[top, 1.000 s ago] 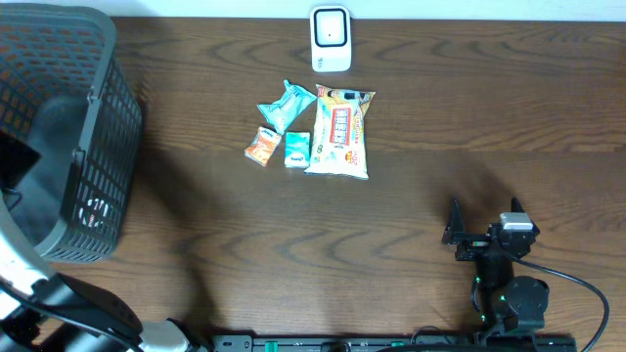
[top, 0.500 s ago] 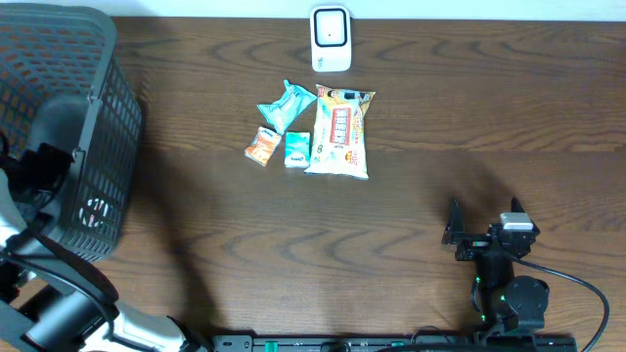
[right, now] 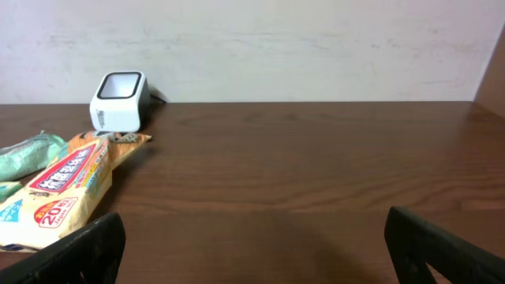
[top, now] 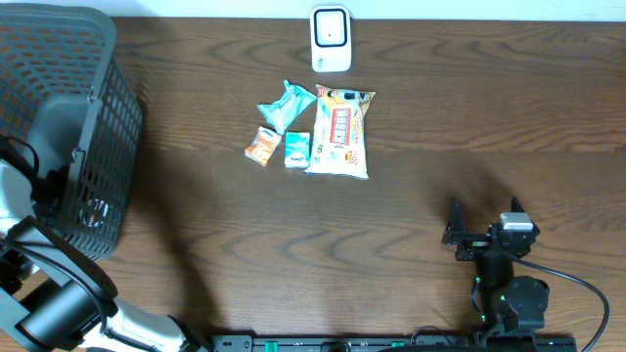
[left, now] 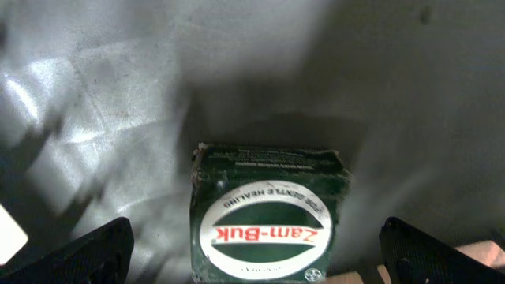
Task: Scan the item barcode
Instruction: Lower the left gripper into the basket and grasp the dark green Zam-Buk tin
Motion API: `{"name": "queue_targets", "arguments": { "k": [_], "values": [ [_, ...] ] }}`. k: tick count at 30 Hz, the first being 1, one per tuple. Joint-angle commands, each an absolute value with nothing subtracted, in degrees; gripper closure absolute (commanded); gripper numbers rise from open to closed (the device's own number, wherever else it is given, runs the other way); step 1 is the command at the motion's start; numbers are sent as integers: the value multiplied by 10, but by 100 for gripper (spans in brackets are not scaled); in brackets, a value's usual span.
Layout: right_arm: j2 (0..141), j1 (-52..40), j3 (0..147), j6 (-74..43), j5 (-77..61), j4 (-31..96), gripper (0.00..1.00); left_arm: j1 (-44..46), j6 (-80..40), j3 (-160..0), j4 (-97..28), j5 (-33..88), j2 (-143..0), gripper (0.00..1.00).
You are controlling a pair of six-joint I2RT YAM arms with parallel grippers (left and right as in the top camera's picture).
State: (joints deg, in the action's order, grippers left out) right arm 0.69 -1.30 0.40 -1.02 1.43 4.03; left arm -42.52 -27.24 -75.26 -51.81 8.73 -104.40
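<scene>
You find the green Zam-Buk box lying flat on a grey floor patched with light, its round label facing up and reading upside down in the left wrist view. The left gripper hangs over it with its jaws spread wide, one finger out to each side of the box and neither touching it. From overhead you see the left arm reaching down into the grey-green mesh basket at the far left of the bench; the box itself is hidden there. The white scanner stands at the far edge, mid-bench. Just near of it lie a large snack pack, a teal pouch, a small orange packet and a small teal packet, bunched together. The right gripper sits near right, wide open and empty, well apart from the packs.
</scene>
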Motion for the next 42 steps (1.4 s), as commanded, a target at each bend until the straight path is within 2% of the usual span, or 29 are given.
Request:
{"name": "queue_targets", "arguments": {
  "k": [1,17,21,25,27,31,42],
  "values": [
    [3,-15,3,-17,14,43,1,-423,-282,-732,-502,79,-1046,2],
    [3,-15,3,-17,14,43,1,-422,-238,-702,-432,79,-1089,2],
    [3,-15,3,-17,14,43,1,-421,-238,-702,-432,79,-1111,10],
    [3,-15,3,-17,14,43,1,-421,-238,-702,-436,79,-1112,28],
    [3,-15,3,-17,14,43,1,-421,-238,-704,-441,79,-1112,29],
    [3,-15,3,-17,14,43,1,-421,-238,-717,-456,79,-1108,45],
    [3,-15,3,-17,13,43,1,-422,-238,-751,-477,79,-1035,46]
  ]
}}
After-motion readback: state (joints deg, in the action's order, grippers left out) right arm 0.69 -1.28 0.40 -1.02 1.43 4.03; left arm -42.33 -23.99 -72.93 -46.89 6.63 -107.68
